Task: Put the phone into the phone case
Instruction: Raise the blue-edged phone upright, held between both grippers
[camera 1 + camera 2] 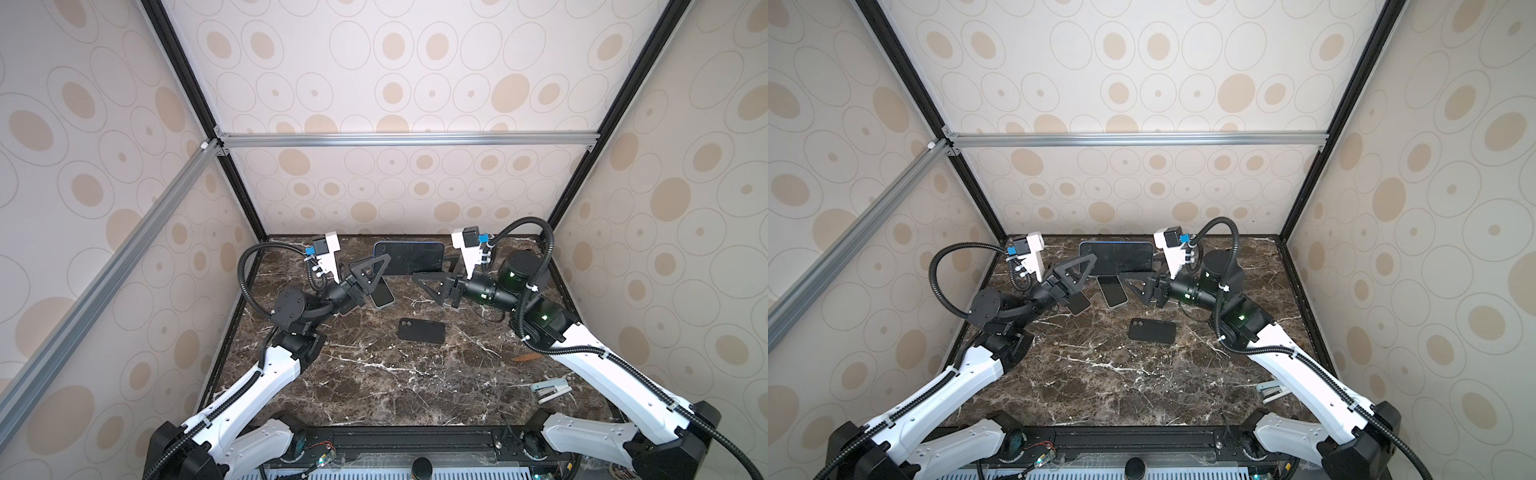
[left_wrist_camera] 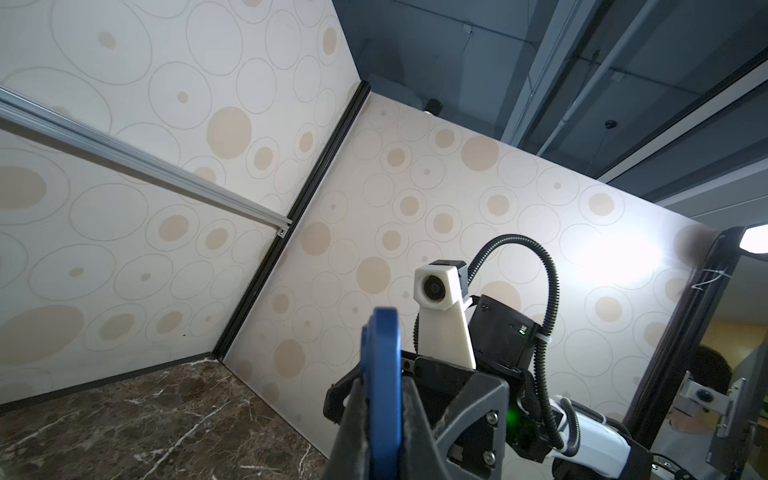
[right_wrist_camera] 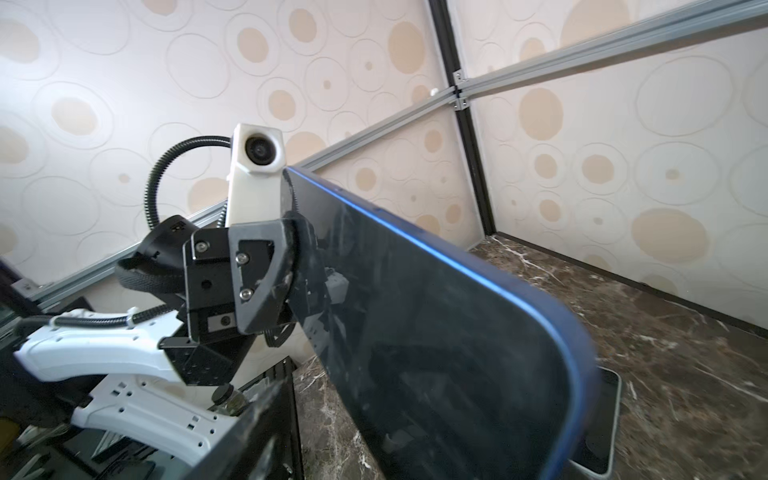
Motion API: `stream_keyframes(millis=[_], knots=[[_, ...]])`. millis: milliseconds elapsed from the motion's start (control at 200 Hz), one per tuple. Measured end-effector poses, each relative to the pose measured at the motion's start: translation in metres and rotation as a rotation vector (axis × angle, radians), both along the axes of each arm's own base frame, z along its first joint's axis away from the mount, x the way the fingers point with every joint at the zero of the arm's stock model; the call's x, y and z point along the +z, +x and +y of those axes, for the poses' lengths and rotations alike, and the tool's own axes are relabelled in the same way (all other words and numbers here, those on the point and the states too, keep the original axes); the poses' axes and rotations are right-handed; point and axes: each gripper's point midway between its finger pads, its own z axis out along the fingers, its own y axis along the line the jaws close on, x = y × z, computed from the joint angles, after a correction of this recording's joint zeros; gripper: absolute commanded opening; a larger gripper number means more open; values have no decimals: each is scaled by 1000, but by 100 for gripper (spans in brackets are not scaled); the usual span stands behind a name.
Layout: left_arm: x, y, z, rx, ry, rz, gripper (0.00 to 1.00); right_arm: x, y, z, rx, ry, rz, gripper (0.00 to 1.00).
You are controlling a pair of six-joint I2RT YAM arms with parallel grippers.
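Note:
A blue-rimmed phone with a dark glossy face is held on its long edge above the back of the table in both top views. My left gripper [image 1: 380, 266] is shut on its left end, and the blue edge [image 2: 382, 374] shows clamped between the jaws. My right gripper [image 1: 430, 270] stands open around the phone's right end, with one of its fingers [image 3: 253, 432] apart from the phone's face [image 3: 436, 332]. A pale-rimmed phone [image 1: 383, 296] lies screen up on the marble under the held phone, and its corner [image 3: 602, 415] shows past the held phone's end.
A black phone-shaped slab [image 1: 422, 331] with a round lens lies mid-table. Another dark slab [image 1: 1079, 302] lies beneath the left gripper. A stapler [image 1: 550, 388] and a small brown piece [image 1: 525, 357] lie at the right, beside the right arm. Patterned walls close in three sides.

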Motion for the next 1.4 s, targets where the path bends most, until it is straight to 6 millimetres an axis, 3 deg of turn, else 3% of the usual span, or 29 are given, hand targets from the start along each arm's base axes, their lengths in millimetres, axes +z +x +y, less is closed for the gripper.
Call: stream_keyframes(millis=[235,385,520,590,650,810,965,1125,1180,1225,1255,1340,1395], knots=[[6,-8,4,-20,-48,-21,0,16,-15,6,125,71,-1,49],[10,-15,7,-33,-66,-41,0,23,-22,5,172,92,-12,30],[12,-21,8,-50,-82,-55,0,27,-28,4,214,106,-11,29],[13,-23,9,-58,-89,-59,0,29,-32,4,238,111,-13,37],[11,-23,9,-61,-93,-54,0,31,-34,4,250,113,-23,38],[6,-27,10,-80,-106,-49,0,32,-36,1,265,114,-22,25],[6,-33,11,-96,-112,-57,0,35,-40,0,293,123,-14,0],[8,-37,12,-101,-119,-70,0,38,-43,-1,307,130,-11,0],[7,-36,13,-97,-119,-67,19,37,-43,0,305,127,-5,0],[6,-34,13,-79,-113,-66,42,35,-41,0,296,122,-1,0],[5,-31,15,-55,-111,-58,50,33,-39,0,284,117,1,0],[0,-19,21,28,-92,-30,61,27,-31,-4,219,94,22,0],[-5,-11,26,100,-69,-12,62,22,-26,-8,164,74,40,0]])
